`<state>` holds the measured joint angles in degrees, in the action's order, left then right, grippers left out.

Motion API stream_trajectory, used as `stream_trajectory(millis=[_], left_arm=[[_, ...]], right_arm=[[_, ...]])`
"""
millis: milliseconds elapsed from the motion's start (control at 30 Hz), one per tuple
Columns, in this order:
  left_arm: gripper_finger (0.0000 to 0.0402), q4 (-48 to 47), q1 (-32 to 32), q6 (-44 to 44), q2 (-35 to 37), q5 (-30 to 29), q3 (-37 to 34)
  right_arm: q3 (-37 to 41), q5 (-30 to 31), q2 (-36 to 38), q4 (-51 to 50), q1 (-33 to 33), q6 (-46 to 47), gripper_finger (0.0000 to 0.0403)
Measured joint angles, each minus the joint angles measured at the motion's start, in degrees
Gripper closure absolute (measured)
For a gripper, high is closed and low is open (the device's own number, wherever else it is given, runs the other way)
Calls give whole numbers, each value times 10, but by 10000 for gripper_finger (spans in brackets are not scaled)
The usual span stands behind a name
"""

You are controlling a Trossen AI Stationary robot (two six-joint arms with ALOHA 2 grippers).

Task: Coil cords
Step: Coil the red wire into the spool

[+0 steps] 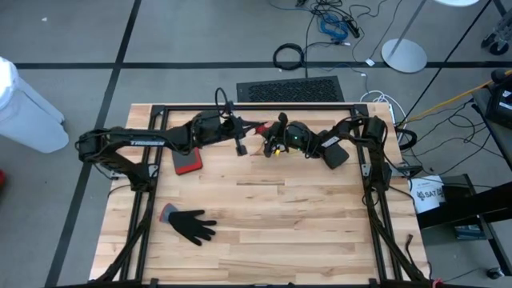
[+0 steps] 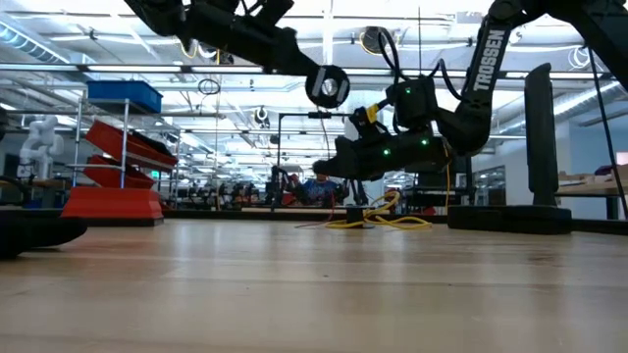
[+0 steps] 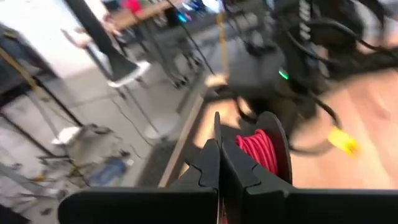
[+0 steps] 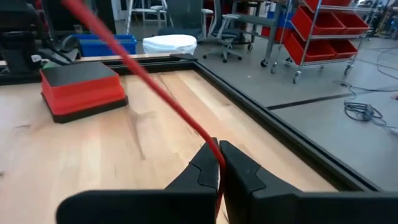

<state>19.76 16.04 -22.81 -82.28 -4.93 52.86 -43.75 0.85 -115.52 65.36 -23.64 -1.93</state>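
A thin red cord (image 4: 143, 81) runs taut between my two grippers above the table's far middle. My left gripper (image 3: 219, 158) is shut at a small black spool (image 3: 261, 149) wound with red cord, which the low view shows lifted high (image 2: 329, 86). My right gripper (image 4: 219, 163) is shut on the red cord, low over the table and just right of the left one (image 1: 270, 140). A yellow-orange cord (image 2: 383, 218) lies in loose loops on the table below the right gripper (image 1: 274, 151). My left gripper meets the spool at its near flange (image 3: 217, 127), and its shut fingers seem to pinch that thin edge; the fingers hide the exact spot. The spool is lifted clear of the table. My right gripper pinches the red cord (image 4: 208, 142) between its two fingertips, coming nearly level from the table's right. The cord crosses the fingers and rises taut toward the left gripper, clear of the table.
A red box with a black top (image 1: 186, 162) sits left of centre, near the left arm. A black glove (image 1: 190, 226) lies toward the near left. A black frame rail (image 4: 261, 118) borders the table's far edge. Bare wood stretches across the near half.
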Motion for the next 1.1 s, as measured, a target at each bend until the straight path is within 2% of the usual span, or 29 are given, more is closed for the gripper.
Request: stream_trajectory(millis=[167,333,533,867,1100], left_arm=[[401,-106,10,-2,16,50,0],[401,-179,12,-38,14,47,0],[401,-223,12,-90,14,-39,0],[401,-229,9,-150,-26,-116,0],[401,-145,-3,-179,-84,-190,0]], right_arm=[[1,-17,0,0,-2,7,403],[1,-39,0,0,-3,20,403],[1,-42,0,-3,8,30,403],[1,-42,2,-1,24,50,403],[1,-39,32,-9,36,55,403]])
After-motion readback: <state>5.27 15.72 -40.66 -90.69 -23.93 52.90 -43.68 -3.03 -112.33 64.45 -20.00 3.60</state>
